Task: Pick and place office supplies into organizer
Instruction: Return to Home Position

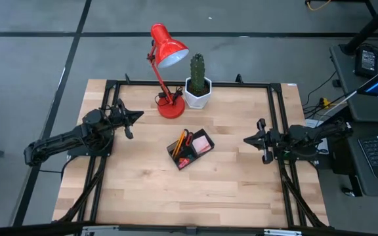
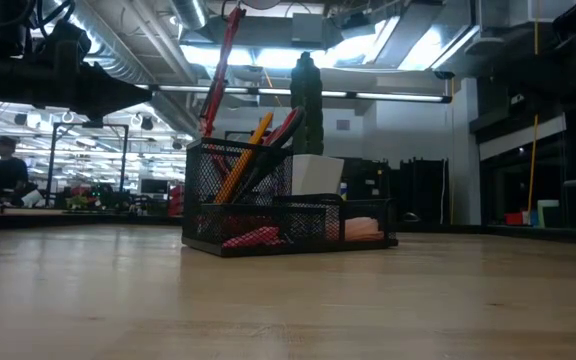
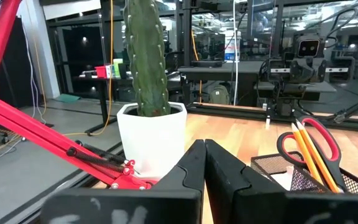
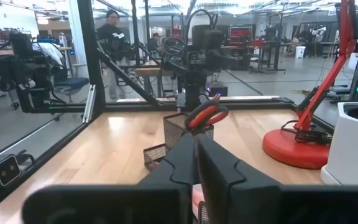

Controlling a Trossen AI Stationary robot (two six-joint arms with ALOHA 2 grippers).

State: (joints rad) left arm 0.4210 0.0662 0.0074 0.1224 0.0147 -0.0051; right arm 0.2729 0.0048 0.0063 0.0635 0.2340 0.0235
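The black mesh organizer (image 1: 190, 149) stands at the table's middle, also seen in the low view (image 2: 286, 212). Red-handled scissors (image 3: 309, 142) and orange pencils (image 2: 245, 156) stand upright in its tall cup. A pink sticky-note pad (image 1: 203, 141) lies in one low compartment, and small red and pink pieces (image 2: 256, 238) lie in another. My left gripper (image 1: 131, 118) hovers shut at the table's left side, far from the organizer. My right gripper (image 1: 249, 139) hovers shut at the right side, pointing toward it. In each wrist view the fingers (image 3: 204, 163) (image 4: 194, 155) meet.
A red desk lamp (image 1: 166, 56) stands by its round base (image 1: 171, 107) near the far edge. A cactus in a white hexagonal pot (image 1: 197, 90) sits beside it. A black frame (image 1: 275, 118) borders the table. A person (image 4: 112, 34) stands in the room beyond.
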